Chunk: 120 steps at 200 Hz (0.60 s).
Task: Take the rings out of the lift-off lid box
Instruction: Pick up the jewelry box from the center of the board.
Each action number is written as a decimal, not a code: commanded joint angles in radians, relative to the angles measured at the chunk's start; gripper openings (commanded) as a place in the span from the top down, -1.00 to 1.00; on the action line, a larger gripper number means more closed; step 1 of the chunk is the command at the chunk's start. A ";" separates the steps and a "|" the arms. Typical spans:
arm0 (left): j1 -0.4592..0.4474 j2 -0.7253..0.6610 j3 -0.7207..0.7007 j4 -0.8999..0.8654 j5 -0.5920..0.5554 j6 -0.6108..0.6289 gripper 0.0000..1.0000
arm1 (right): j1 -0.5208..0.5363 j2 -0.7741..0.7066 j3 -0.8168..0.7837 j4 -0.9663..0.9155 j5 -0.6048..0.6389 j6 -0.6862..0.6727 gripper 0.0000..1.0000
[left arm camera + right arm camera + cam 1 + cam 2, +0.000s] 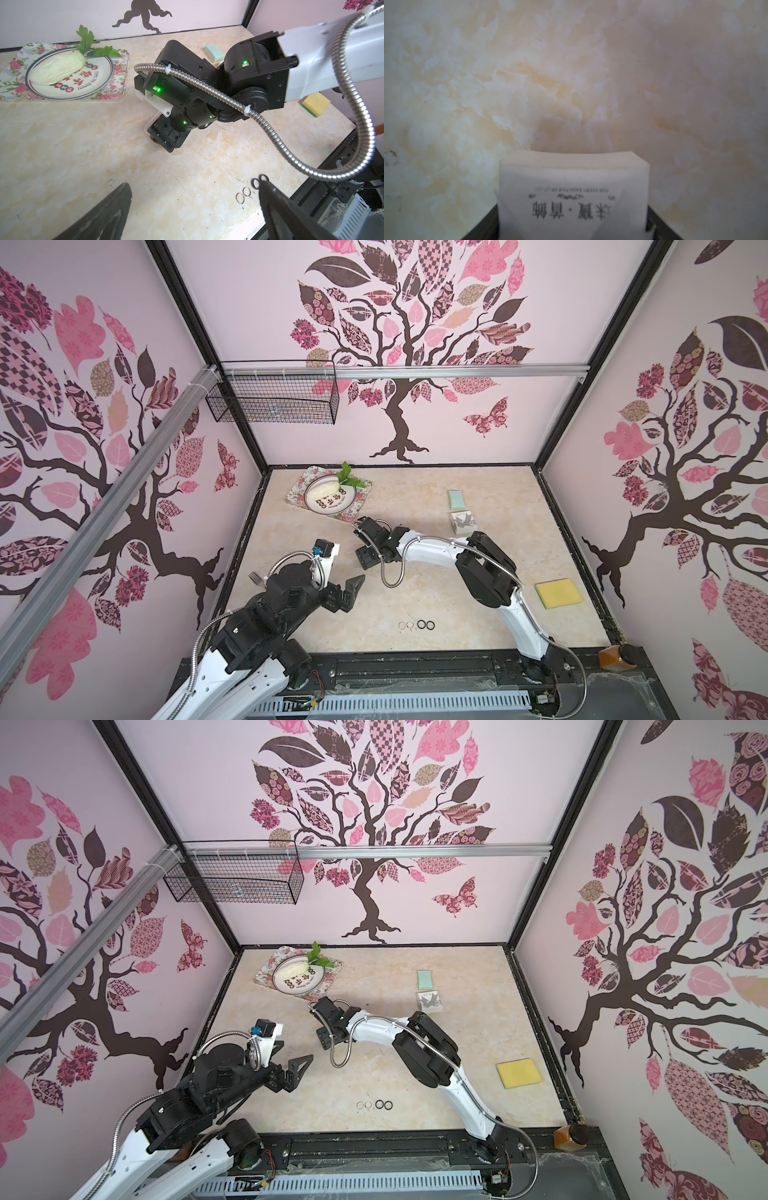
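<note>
clock face: I read the table (436,593) as a dial in both top views, with 12 o'clock at its far edge and 6 o'clock at its near edge.
rings (426,625): I count four, flat on the bare marble near 6 o'clock, just in from the near edge. They form a tight row running 9 to 3 o'clock, with two thin silvery ones at the 9 o'clock end and two thicker black ones at the 3 o'clock end.
white box (574,187): small, with dark printed characters, near the middle of the dial. It sits directly under the right gripper (365,559), which hides it in both top views. I cannot tell whether its lid is on.
right gripper: pointing straight down at mid-table. The right wrist view shows a dark jaw along each side of the white box, but it is blurred. I cannot tell whether they pinch it.
left gripper (353,592): jaws spread wide with nothing between them, hovering above the marble around 8 o'clock. The rings lie toward its 4 o'clock, apart from it.
tray (297,491): floral, at 11 o'clock, carrying a plate (332,502) with a pale vegetable (322,491) and green leaves (347,477).
other boxes: a mint-green box (457,499) at 1 o'clock, and a patterned box (463,522) just beside it on its 6 o'clock side.
sponge (559,593): yellow, at 4 o'clock near the table's edge.
fork (254,577): at the 9 o'clock edge, partly hidden by my left arm (266,614).
</note>
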 commanded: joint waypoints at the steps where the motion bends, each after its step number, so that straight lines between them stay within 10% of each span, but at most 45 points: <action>1: 0.002 -0.012 -0.002 -0.002 0.004 0.004 -0.96 | -0.007 -0.073 -0.026 -0.031 -0.001 0.019 -0.37; 60: -0.001 0.097 -0.003 0.081 0.023 0.022 -0.97 | -0.159 -0.398 -0.292 0.089 -0.233 0.036 -0.37; 120: -0.027 0.253 -0.211 0.575 0.059 0.190 -0.96 | -0.425 -0.828 -0.714 0.292 -0.602 0.131 -0.40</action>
